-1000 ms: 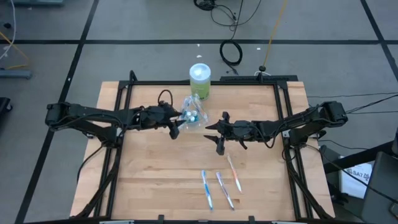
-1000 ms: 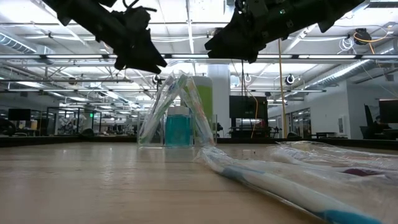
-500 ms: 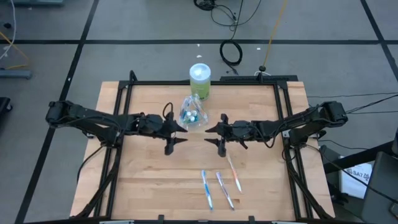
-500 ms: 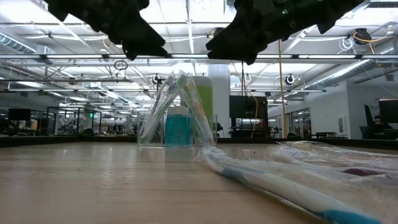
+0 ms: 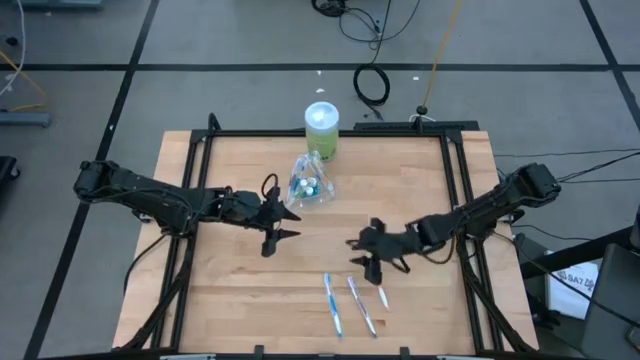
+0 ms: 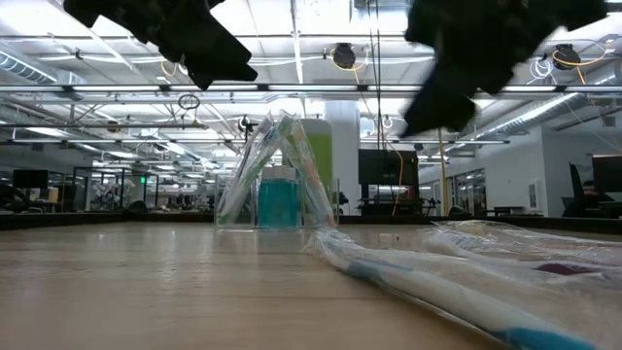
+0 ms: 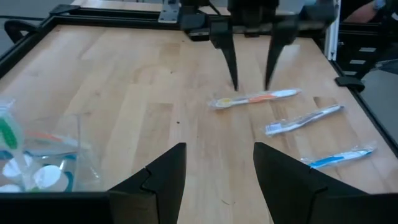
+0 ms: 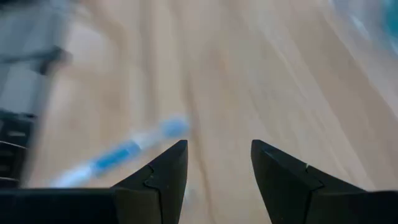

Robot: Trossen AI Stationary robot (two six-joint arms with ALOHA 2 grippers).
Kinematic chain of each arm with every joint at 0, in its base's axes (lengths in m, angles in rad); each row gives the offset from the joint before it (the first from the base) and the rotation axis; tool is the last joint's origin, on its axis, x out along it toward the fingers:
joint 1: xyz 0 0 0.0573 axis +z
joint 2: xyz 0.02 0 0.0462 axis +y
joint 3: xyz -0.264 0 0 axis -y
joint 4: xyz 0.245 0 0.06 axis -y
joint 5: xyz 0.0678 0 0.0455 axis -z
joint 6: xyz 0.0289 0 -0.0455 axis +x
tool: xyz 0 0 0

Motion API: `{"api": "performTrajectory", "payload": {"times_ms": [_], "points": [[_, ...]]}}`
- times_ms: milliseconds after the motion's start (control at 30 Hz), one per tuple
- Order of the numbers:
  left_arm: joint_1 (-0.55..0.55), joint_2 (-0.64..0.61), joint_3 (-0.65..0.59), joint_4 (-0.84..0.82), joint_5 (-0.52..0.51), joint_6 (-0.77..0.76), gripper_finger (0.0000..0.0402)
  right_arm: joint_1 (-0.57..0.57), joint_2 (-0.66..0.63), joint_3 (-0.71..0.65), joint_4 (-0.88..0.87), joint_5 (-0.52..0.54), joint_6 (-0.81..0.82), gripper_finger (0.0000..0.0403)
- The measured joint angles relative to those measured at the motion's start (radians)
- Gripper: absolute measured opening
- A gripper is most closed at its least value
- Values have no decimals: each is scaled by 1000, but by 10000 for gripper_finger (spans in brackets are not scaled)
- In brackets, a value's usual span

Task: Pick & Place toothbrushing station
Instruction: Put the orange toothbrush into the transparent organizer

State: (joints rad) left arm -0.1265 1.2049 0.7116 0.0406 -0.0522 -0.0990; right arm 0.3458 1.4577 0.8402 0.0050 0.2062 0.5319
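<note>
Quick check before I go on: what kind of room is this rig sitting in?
Probably a large open-plan lab or industrial workspace. The low view shows exposed ceiling trusses with strip lighting and glass-walled rooms behind the wooden table; the high view shows loose cables on a tiled floor.

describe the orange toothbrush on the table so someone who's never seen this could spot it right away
On the wooden table, look at the near edge, where three wrapped toothbrushes lie side by side. The orange toothbrush is the one farthest toward the right arm's side, just below the open right gripper. Its neighbours, the blue toothbrush and the pale toothbrush, lack its orange handle.
</note>
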Motion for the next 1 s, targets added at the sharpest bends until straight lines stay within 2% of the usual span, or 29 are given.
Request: {"api": "performTrajectory", "payload": {"times_ms": [167, 333, 533, 700, 867, 1000], "points": [[0, 0, 0, 6, -1, -15, 191, 76, 13, -1, -234, 112, 247, 171], [0, 0, 0, 21, -1, -14, 191, 114, 47, 0, -300, 135, 457, 171], [0, 0, 0, 21, -1, -17, 191, 147, 169, 0, -302, 145, 485, 171], [0, 0, 0, 22, -1, -15, 191, 155, 228, 3, -290, 211, 501, 171], [1, 0, 0, 23, -2, -14, 191, 155, 277, 4, -278, 248, 423, 170], [1, 0, 0, 22, -2, -14, 191, 151, 306, 3, -282, 251, 400, 147]]}}
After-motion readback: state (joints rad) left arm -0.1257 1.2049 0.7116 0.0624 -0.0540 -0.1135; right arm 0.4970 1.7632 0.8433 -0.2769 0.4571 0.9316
